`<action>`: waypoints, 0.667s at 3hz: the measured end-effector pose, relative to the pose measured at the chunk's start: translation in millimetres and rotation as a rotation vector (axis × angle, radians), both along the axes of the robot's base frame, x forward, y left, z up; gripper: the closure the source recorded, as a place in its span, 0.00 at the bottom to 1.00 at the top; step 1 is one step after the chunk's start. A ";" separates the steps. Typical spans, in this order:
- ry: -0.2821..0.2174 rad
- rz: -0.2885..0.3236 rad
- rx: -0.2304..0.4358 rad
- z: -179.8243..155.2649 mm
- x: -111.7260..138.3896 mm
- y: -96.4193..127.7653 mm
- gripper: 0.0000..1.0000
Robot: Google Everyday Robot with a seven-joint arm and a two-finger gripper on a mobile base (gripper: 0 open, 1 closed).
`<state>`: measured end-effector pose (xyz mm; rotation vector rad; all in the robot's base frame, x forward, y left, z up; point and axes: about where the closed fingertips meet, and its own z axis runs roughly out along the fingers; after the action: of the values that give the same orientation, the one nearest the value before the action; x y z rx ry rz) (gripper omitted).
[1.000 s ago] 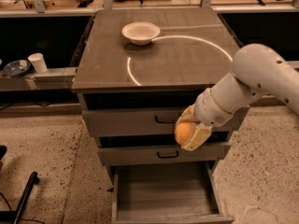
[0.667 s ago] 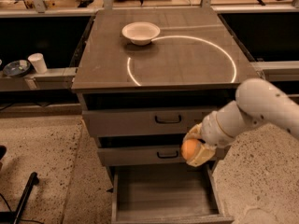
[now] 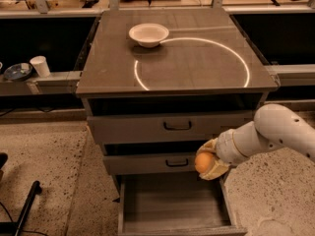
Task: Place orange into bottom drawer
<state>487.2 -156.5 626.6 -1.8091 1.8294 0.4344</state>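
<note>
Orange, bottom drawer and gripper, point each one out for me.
orange (image 3: pixel 204 162), camera view, middle of its skin.
bottom drawer (image 3: pixel 172 203), camera view, bare plank floor.
gripper (image 3: pixel 208 160), camera view, between fingertips holding the orange above the bottom drawer.

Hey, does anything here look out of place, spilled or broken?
Nothing stands out. The bottom drawer is pulled open, the bowl sits upright on the cabinet top, and the tool grips the orange just above the drawer's right rear corner.

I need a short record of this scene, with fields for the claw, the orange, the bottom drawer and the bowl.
claw: shut on the orange, before the middle drawer's right end
bottom drawer: pulled open
orange: in the claw, above the bottom drawer, not yet inside
white bowl: on the cabinet top, toward the back
</note>
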 end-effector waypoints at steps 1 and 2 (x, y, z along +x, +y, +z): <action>-0.049 -0.029 -0.025 -12.1 -2.1 0.0 1.00; -0.073 -0.099 0.026 -71.0 12.7 -4.0 1.00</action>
<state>499.9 -160.4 555.6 -1.6866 1.8449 0.3489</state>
